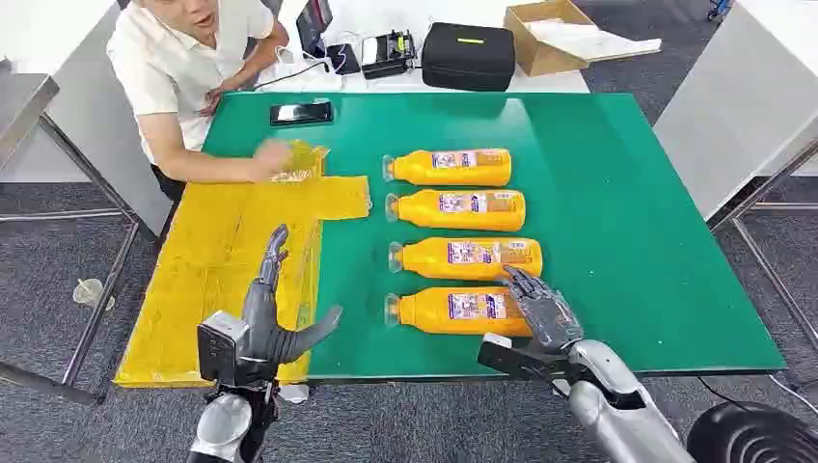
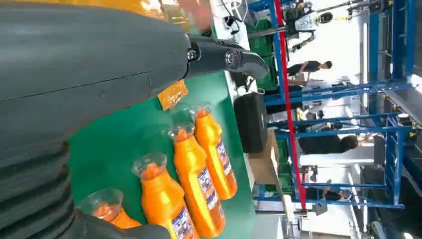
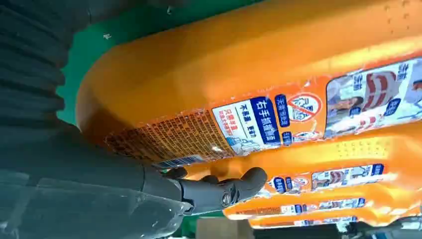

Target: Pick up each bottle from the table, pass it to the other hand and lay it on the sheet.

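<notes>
Four orange bottles (image 1: 453, 238) lie mid-frame on the green surface (image 1: 617, 222), long axes left-right, caps pointing left. The right hand (image 1: 540, 307) rests spread over the lowest bottle (image 1: 453, 312); the left hand (image 1: 275, 323) is empty, fingers apart, lower left.

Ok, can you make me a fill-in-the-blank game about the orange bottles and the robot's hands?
1. ____ orange bottles lie in a row on the green table.
2. The robot's ____ hand reaches over the nearest bottle.
3. The left hand hovers, holding nothing, over the ____ sheet.
4. A person's hand rests on the sheet's ____ end.

Missing words: four; right; yellow; far
</notes>
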